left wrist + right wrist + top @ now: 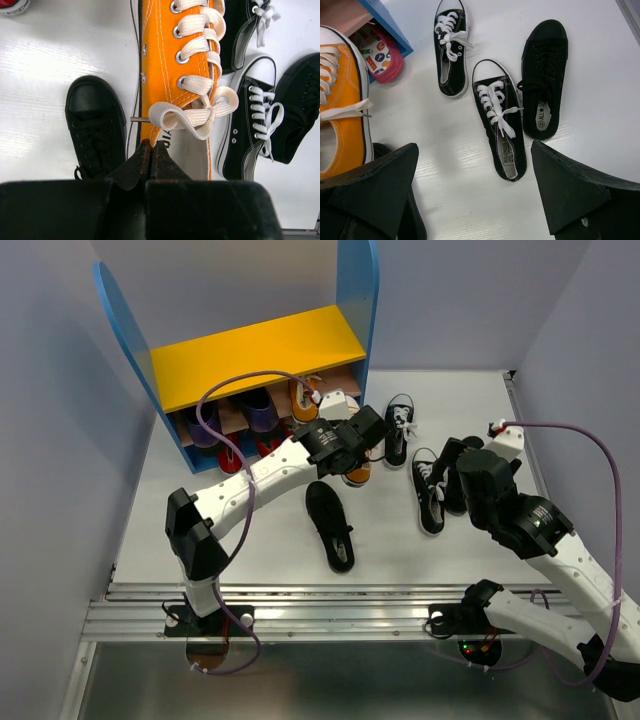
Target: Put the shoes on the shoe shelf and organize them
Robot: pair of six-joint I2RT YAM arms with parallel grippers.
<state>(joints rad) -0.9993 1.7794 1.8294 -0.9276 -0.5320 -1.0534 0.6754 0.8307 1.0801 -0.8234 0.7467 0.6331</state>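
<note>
The left wrist view shows the jaws of the left gripper (151,152) pinched on the heel of an orange laced sneaker (170,75). The jaws of the right gripper (474,150) are spread. A second orange sneaker (303,400) is held in the blue-sided shoe shelf (357,300).

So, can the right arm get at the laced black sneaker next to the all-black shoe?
Probably yes. The right gripper hangs open above the sneaker, with nothing lying on it. The all-black shoe lies close along one side, so one finger may have little room there.
</note>
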